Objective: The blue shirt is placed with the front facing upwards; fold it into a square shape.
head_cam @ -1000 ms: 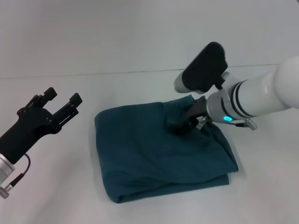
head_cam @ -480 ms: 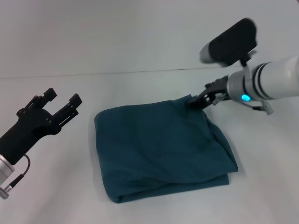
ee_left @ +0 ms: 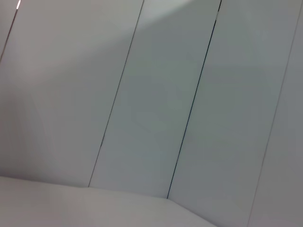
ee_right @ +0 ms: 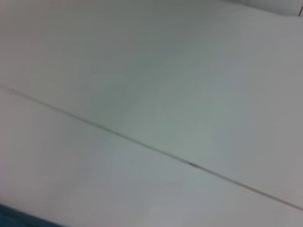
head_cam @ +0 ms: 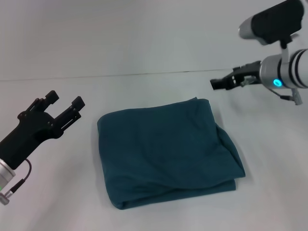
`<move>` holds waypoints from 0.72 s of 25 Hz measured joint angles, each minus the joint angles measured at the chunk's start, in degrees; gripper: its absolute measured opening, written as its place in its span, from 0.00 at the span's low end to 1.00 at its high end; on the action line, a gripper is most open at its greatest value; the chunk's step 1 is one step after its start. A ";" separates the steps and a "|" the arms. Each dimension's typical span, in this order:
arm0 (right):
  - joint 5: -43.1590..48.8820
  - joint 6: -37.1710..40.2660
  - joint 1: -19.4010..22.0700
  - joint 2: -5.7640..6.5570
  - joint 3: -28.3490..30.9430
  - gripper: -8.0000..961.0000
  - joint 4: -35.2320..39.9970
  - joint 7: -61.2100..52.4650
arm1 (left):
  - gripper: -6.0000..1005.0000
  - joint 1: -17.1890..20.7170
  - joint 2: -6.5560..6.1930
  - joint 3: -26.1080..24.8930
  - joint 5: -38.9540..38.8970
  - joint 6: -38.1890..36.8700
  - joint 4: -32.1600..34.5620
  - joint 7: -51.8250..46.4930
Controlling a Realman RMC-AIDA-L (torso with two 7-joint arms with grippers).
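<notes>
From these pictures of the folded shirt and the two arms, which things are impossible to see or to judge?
- Dark teal-blue cotton shirt: its chest print and collar are not visible in the head view; the folds hide them.
- Right gripper: in the head view, seen end-on and small, so open or shut is unclear.
- Left arm: cut off by the head view's edge behind the left gripper.
- Both wrist views: only blank pale surfaces with seams.

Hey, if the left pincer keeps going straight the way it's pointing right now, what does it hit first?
Probably nothing: the left pincer, open, points up and away past the blue shirt's far left corner. Beyond it shows only bare table, though depth is hard to judge.
</notes>
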State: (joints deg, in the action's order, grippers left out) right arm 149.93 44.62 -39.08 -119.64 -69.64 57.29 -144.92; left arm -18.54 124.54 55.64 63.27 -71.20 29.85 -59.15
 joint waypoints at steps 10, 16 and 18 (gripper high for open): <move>-14.45 2.97 1.41 -0.33 -6.91 0.84 -0.76 10.15 | 0.86 0.01 0.00 0.00 -0.43 -0.09 -0.03 0.53; -11.50 -2.50 -0.73 -0.04 -7.02 0.84 -7.41 9.63 | 0.86 -0.03 0.00 -0.01 -0.43 -0.09 0.00 0.57; -9.89 -3.68 -1.08 -0.02 -6.46 0.84 -8.62 9.63 | 0.86 0.00 0.00 0.00 -0.43 -0.09 0.02 0.58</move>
State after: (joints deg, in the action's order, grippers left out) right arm 140.05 40.94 -40.16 -119.66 -76.11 48.68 -135.30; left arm -18.54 124.54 55.64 62.83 -71.29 29.87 -58.57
